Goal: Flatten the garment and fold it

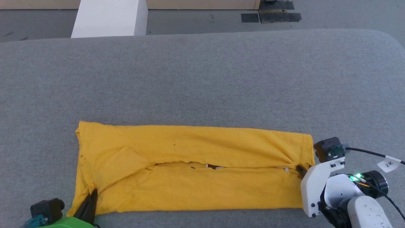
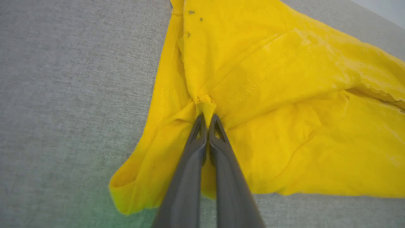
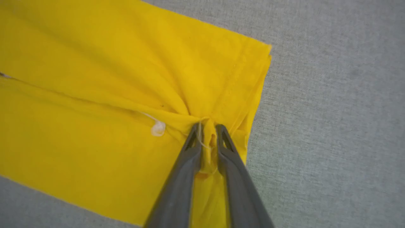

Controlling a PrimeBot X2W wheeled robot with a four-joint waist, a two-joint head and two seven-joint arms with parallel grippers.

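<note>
Along the near edge of the grey cloth-covered surface (image 1: 202, 79), towards its left side, the left gripper (image 2: 207, 117) is clamped tight on a pinch of the garment (image 1: 205, 142) at its left end. Towards the near right corner, the right gripper (image 3: 208, 126) nips a bunch of cloth at the other end, its fingers a sliver apart with fabric filling the gap. The yellow T-shirt lies between them as one long strip parallel to the near edge. Its two long sides are folded inward to meet along a middle line, where slivers of white and black peek out (the print itself is turned under). By my judgement the flattening and lengthwise folds are done. What remains is smoothing the puckered flap near the left end and folding the strip crosswise. No brand or lettering can be read on the shirt. A white tag (image 1: 389, 163) on the right arm's cable shows "2" and a character too small to read. Beyond the shirt the surface runs bare to its far edge, with a white block (image 1: 109, 19) and dark tape patches (image 1: 272, 15) on the floor behind.
</note>
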